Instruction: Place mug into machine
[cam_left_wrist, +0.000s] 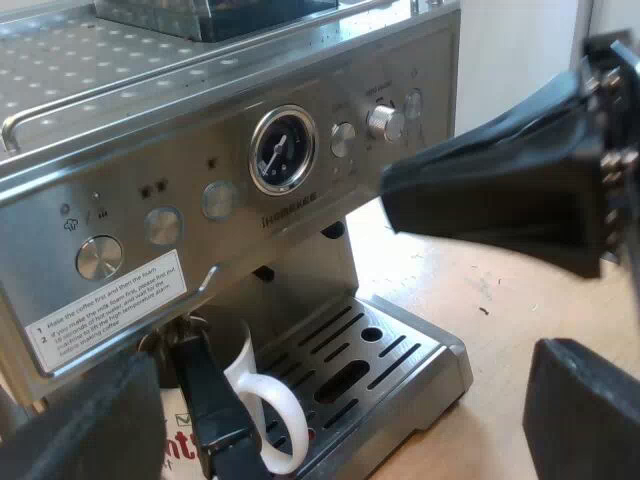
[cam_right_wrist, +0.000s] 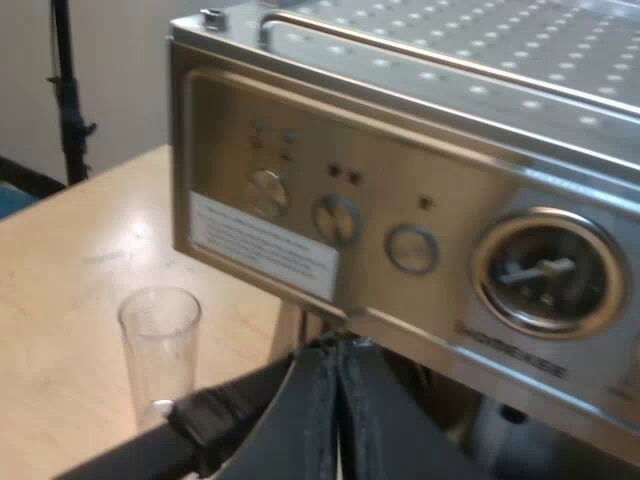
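The mug (cam_left_wrist: 242, 365) sits on the tray at the machine's (cam_left_wrist: 180, 150) front, my left gripper (cam_left_wrist: 345, 365) is wide open close by, my right gripper (cam_right_wrist: 338, 395) is closed on nothing, and one careless bump could tip the mug.

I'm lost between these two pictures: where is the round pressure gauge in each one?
Left wrist view: the pressure gauge sits on the espresso machine's front, above the drip tray.
Right wrist view: the same gauge, on the front beside the round buttons.
Shared landmark: the white instruction sticker on the front.
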